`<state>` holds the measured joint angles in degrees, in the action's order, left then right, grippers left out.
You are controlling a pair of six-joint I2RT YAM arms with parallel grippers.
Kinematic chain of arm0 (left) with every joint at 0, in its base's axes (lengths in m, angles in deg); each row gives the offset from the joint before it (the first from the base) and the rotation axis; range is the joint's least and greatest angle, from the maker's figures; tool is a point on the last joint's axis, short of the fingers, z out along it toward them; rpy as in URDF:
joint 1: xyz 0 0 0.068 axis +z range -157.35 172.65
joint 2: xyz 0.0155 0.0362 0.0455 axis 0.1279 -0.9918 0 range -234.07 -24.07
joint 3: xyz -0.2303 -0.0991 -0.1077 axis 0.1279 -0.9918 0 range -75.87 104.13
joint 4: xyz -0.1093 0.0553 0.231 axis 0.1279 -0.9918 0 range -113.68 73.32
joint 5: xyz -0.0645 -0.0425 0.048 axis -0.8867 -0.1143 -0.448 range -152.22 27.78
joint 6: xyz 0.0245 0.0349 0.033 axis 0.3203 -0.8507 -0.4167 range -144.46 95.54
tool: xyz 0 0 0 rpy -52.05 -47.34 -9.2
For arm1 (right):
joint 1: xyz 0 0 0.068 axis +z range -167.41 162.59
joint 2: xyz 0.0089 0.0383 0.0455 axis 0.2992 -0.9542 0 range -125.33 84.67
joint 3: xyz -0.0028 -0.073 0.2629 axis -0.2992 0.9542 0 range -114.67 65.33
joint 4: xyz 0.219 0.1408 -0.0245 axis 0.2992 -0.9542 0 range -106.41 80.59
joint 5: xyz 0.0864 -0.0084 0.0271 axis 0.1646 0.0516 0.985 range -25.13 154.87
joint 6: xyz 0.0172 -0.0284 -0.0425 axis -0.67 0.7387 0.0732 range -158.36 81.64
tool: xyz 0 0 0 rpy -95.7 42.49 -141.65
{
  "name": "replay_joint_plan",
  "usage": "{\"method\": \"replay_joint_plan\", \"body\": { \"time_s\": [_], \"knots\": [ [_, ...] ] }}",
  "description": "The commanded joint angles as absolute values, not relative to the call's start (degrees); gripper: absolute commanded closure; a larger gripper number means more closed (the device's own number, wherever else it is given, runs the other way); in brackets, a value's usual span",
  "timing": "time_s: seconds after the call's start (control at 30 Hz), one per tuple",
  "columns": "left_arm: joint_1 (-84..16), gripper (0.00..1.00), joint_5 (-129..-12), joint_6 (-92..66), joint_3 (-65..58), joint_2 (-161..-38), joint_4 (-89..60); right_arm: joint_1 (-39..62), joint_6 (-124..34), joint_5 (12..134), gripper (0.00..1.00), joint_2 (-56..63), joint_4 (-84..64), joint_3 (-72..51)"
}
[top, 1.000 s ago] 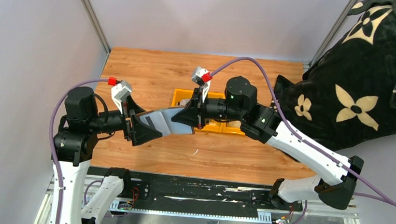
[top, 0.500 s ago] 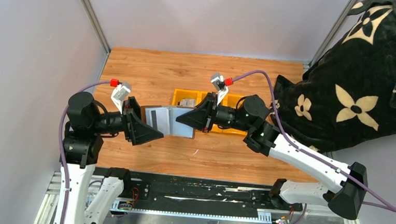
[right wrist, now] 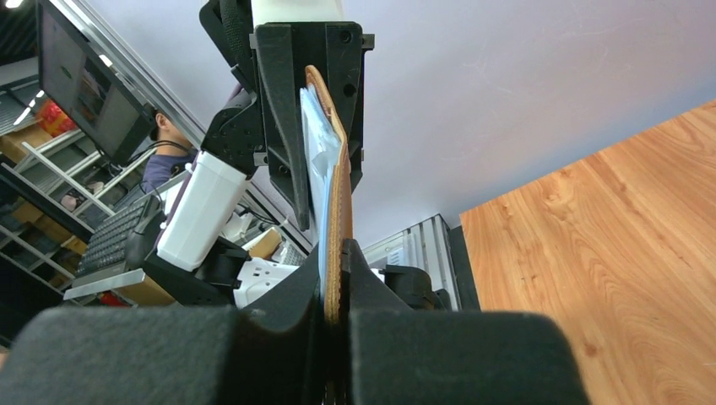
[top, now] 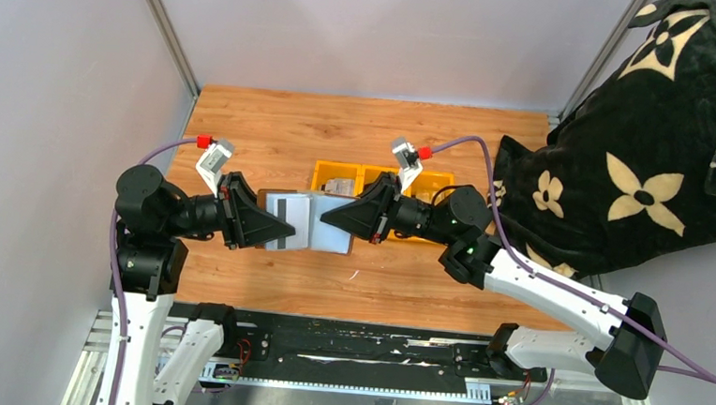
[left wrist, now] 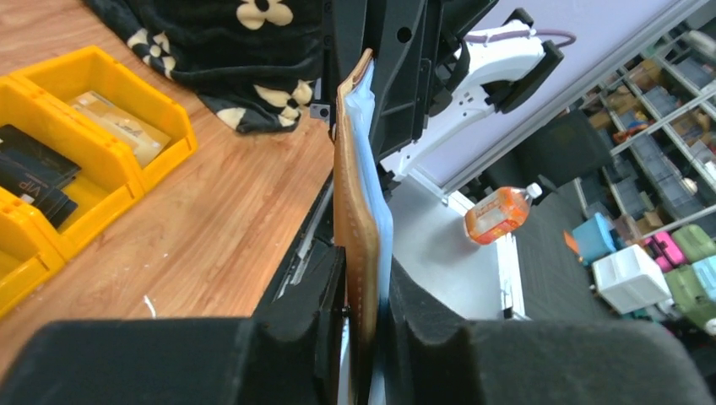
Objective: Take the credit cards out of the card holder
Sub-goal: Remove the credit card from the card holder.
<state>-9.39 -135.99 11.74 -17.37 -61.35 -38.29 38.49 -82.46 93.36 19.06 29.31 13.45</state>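
Observation:
The card holder (top: 316, 221) hangs opened flat above the table, silvery-grey inside facing up, brown outside seen edge-on in the left wrist view (left wrist: 358, 194) and the right wrist view (right wrist: 336, 186). My left gripper (top: 280, 230) is shut on its left half, jaws pressed on both faces (left wrist: 365, 295). My right gripper (top: 331, 222) is shut on its right edge (right wrist: 335, 278). A pale credit card (top: 284, 219) with a dark stripe shows in the left half's slot. More credit cards, black (left wrist: 34, 173) and tan (left wrist: 118, 126), lie in the yellow bin.
The yellow three-compartment bin (top: 381, 178) stands on the wooden table just behind the held holder, also in the left wrist view (left wrist: 127, 177). A black flower-patterned blanket (top: 658, 146) covers the table's right side. Grey walls close in the left and back.
The left gripper has closed on the holder's left half. The right gripper turned, and the holder went from slanted to straight between both grippers.

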Motion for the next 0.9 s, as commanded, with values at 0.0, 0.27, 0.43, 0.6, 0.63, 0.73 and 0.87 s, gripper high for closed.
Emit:
{"method": "replay_joint_plan", "body": {
  "time_s": [0.0,0.27,0.43,0.6,0.63,0.73,0.87],
  "knots": [
    [-9.19,0.82,-137.17,12.67,-16.08,-61.47,-37.37,37.73,-83.58,93.73,0.84,20.79,31.99,13.49],
    [-9.24,0.99,-130.12,-1.03,-12.66,-62.77,-52.20,33.04,-75.27,78.00,0.40,29.01,5.35,6.74],
    [-9.24,1.00,-122.50,-9.38,-10.40,-65.39,-60.89,33.20,-73.88,79.30,0.40,28.59,-0.12,0.74],
    [-9.20,1.00,-118.88,-10.10,-10.51,-66.16,-61.77,35.21,-76.75,91.39,0.40,23.03,4.02,-1.32],
    [-9.22,1.00,-119.30,-9.99,-10.43,-66.30,-61.77,35.78,-77.03,93.79,0.40,21.46,4.19,-2.05],
    [-9.21,1.00,-121.45,-8.82,-10.44,-66.39,-60.99,36.90,-77.82,99.93,0.40,17.08,4.99,-3.73],
    [-9.23,1.00,-124.90,-7.94,-10.12,-66.24,-60.36,37.16,-78.21,104.35,0.40,12.95,5.00,-4.45]
  ]
}}
